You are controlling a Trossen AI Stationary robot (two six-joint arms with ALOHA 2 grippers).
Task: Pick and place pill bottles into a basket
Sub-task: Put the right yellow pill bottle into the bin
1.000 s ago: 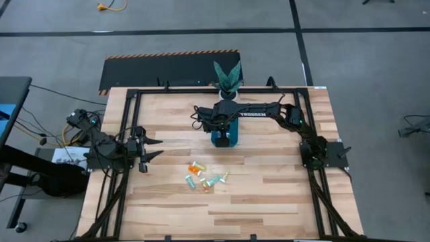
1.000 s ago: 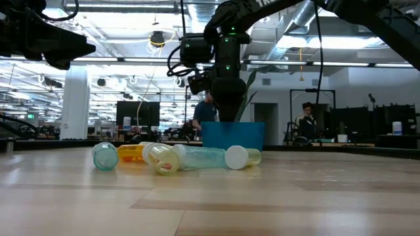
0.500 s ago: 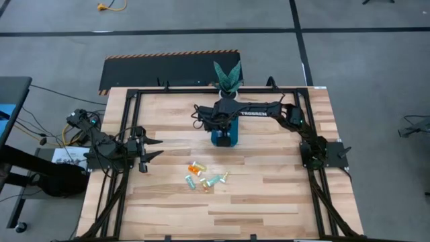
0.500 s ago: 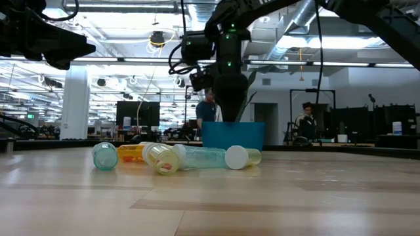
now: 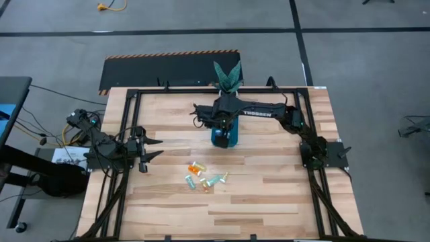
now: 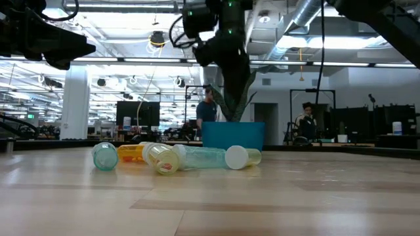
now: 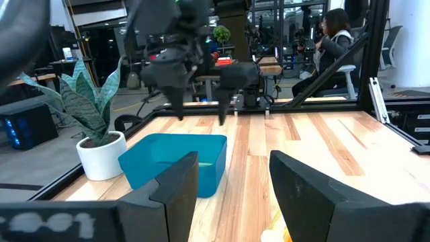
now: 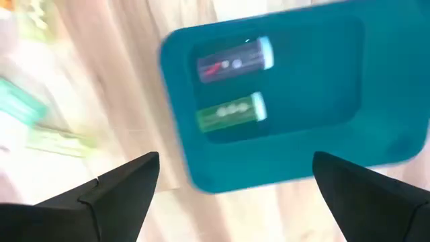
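Basket [image 5: 224, 138] sits near the far middle of the table [image 5: 269, 195], teal and low-walled, just in front of the white pot with the green plant [image 5: 227, 75]. Right gripper [image 7: 199, 115] hangs directly above it, fingers spread wide apart and nothing between them. Its own wrist camera looks down into the basket [image 8: 289, 107] and there they are: two bottles lying side by side on the floor of it, a purple one [image 8: 235, 60] and a green one [image 8: 230, 113], both on their sides. Out on the open wood, nearer the front, the rest of the pill bottles [image 5: 204, 177] lie in a loose cluster, well apart from the basket; from table height you can pick out a teal one [image 6: 105, 156], an orange one [image 6: 131, 153] and a yellow one [image 6: 161, 158], all tipped over. Left gripper [image 5: 153, 148] waits over the left side of the table, fingers partly apart, holding nothing. People show in the room beyond.
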